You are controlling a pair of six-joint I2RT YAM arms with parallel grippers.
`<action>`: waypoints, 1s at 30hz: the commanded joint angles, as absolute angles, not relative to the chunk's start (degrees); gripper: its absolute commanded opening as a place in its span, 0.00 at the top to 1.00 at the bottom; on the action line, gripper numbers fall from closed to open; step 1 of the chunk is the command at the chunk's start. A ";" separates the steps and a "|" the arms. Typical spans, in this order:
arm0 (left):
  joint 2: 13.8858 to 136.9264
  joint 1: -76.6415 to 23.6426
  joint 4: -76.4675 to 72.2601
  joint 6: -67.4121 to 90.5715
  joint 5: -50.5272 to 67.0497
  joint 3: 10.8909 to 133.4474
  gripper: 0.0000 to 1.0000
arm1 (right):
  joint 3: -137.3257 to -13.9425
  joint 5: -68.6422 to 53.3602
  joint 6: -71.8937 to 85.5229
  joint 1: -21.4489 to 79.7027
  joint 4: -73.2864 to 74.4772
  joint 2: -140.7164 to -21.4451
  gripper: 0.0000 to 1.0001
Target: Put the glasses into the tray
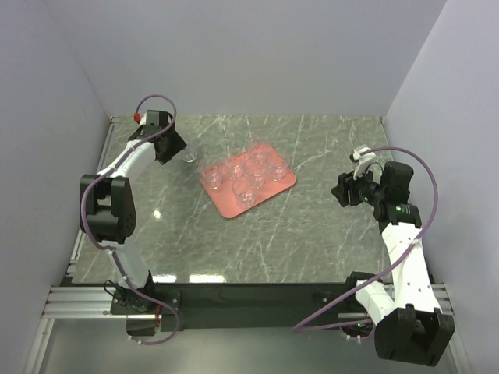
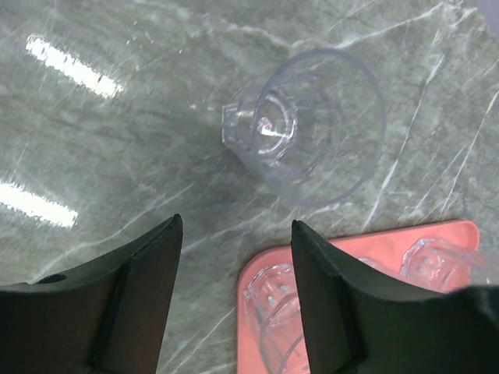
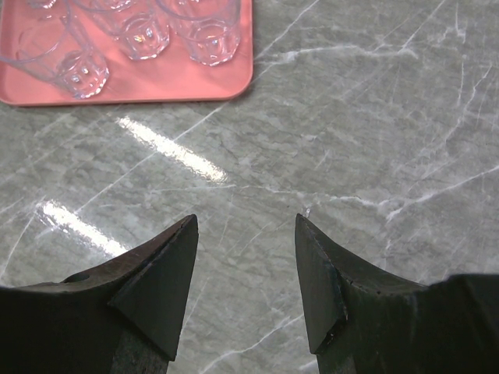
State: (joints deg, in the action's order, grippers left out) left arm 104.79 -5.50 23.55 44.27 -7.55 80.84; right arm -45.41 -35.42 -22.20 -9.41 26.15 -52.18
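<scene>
Resting near tray (image 3: 195, 86); one clear glass (image 2: 312, 125)

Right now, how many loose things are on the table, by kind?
Clear glasses: 7 (6 in the tray, as far as the top view shows, and 1 on the table beside it)
Pink tray: 1
Total: 8

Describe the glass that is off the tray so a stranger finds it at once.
Start at the salmon-pink tray mid-table. Go off its left corner toward the left gripper. The clear glass there sits alone on bare marble; the other glasses are all on the tray.
</scene>
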 commanded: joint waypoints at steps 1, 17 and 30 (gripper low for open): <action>107.48 -4.57 25.57 44.65 -6.42 85.34 0.38 | -45.18 -35.77 -22.94 -9.84 24.79 -52.38 0.40; 116.10 -3.25 29.53 43.77 -4.31 94.83 0.59 | -45.09 -35.42 -23.03 -9.93 24.79 -52.56 0.40; 107.93 -2.29 19.33 39.73 2.37 86.39 0.46 | -45.09 -35.60 -23.12 -9.84 24.87 -52.56 0.40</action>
State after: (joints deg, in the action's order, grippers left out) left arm 111.37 -3.01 23.16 40.97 0.25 85.80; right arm -45.41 -35.40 -22.41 -9.41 26.15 -52.66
